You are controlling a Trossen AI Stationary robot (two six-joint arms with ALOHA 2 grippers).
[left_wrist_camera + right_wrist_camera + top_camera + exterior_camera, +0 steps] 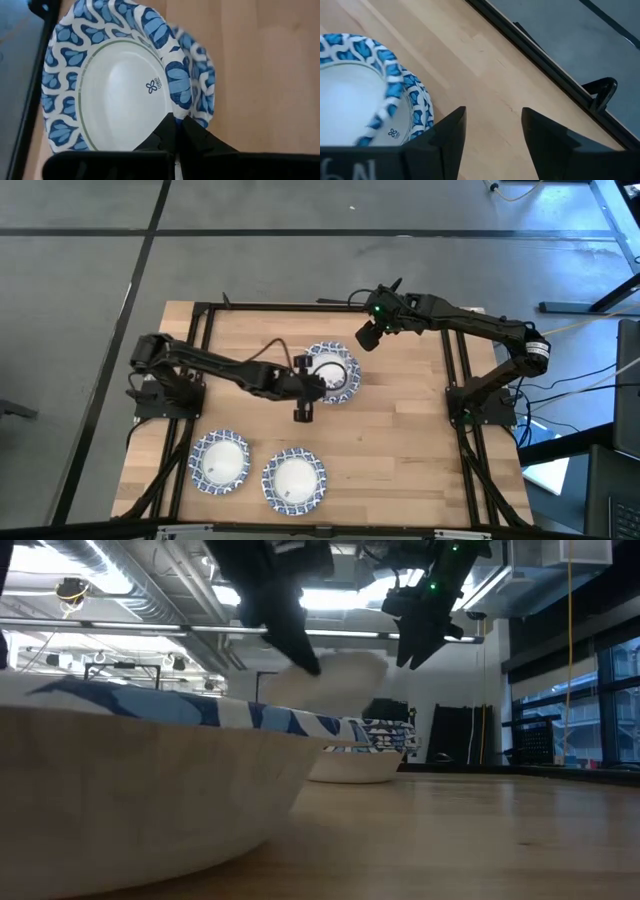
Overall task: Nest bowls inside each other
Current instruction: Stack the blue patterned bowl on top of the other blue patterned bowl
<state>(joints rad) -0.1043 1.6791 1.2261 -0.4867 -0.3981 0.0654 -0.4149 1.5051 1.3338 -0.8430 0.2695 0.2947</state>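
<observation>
High view: we note a light wooden table [400, 430] on a grey floor [300, 240]. Two bowls sit at 7 o'clock [220, 462] and 6 o'clock [294, 480]; a stack of bowls [338, 385] lies near centre. The left gripper [322, 384] is clamped on the rim of a held bowl [330, 368] over that stack. The right gripper [368, 337] hovers at 1 o'clock from it.

Low view: ceiling lights [100, 580], windows [600, 700] at 3 o'clock.

Left wrist view: fingers [167, 132] pinch the patterned rim.

Right wrist view: fingers [447, 132] stand apart, empty.
</observation>
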